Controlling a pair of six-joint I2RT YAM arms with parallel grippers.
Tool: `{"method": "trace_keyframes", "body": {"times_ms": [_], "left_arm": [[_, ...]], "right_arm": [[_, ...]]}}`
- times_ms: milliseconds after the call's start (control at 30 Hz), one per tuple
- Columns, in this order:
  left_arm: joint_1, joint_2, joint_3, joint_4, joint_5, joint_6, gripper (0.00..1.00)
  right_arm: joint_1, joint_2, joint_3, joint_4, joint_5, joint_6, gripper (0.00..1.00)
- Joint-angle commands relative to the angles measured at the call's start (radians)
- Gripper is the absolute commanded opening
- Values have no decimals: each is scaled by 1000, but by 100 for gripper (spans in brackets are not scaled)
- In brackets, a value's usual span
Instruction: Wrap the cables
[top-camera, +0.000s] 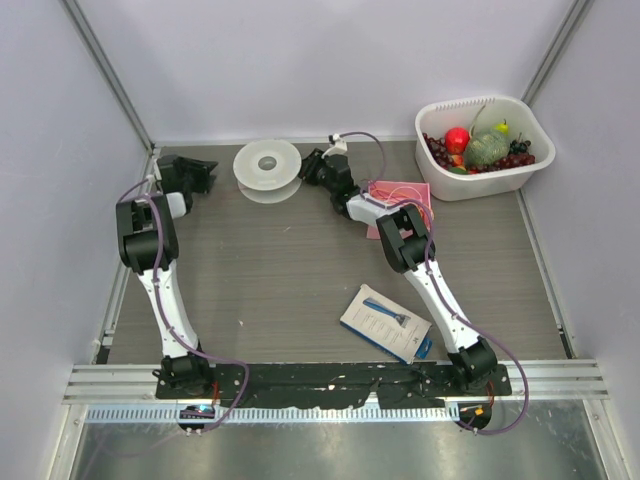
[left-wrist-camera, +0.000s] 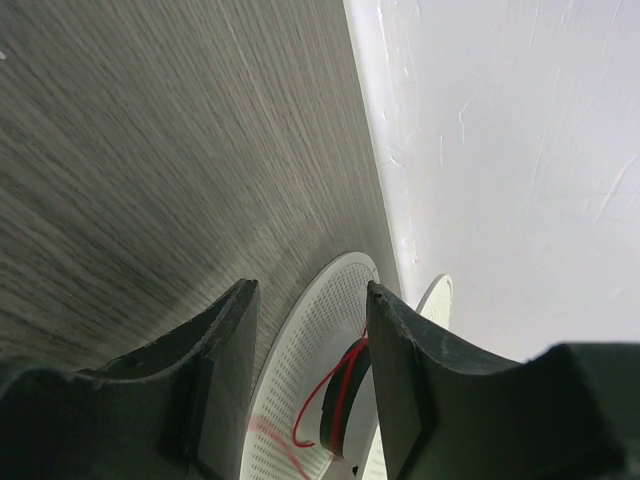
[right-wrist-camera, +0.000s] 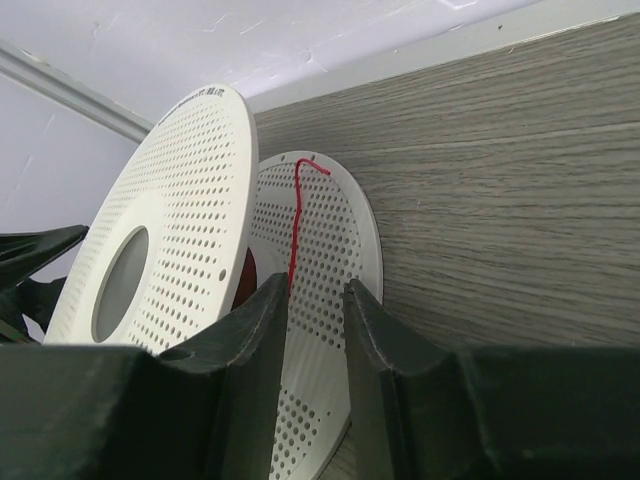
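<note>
At the right gripper (right-wrist-camera: 315, 295): parted by a narrow gap only, with no firm pinch to be seen on anything. Rising out of that gap toward 12 o'clock, the hair-fine red-orange wire (right-wrist-camera: 295, 225), its free end hooked over toward 1 o'clock against the inner flange of the white perforated plastic spool (right-wrist-camera: 190, 190). Cannot tell whether touching either finger.

At the left gripper (left-wrist-camera: 310, 295): roughly half open and empty, pointed at the same spool from 9 o'clock in the top view, just short of the rim. Beyond its fingers, more red loops around the dark hub.

Likely trouble from here:
- With so slack a hold, may let the loose end spring off the flange and loosen the turns on the hub.
- Could shove the spool across the grey wood-grain table (top-camera: 290, 260), clamped as it is by neither gripper.
- Would be hard to find so thin a strand again once dropped.
</note>
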Motion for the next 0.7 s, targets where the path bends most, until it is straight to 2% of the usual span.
{"method": "trace_keyframes", "body": {"times_ms": [0,200,600,667], "left_arm": [[4,-76,-15,20,1,14,50],[2,-81,-21,26,-2,15,50],[5,-124,-45,26,-6,34,54],[2,-132,-45,20,-11,41,54]], "right_arm": [[2,-79,-19,-26,28,-10,38],[2,-94,-24,-27,49,-14,40],[4,-150,-36,-47,110,-48,56],[1,-160,-41,-59,159,-59,58]]}}
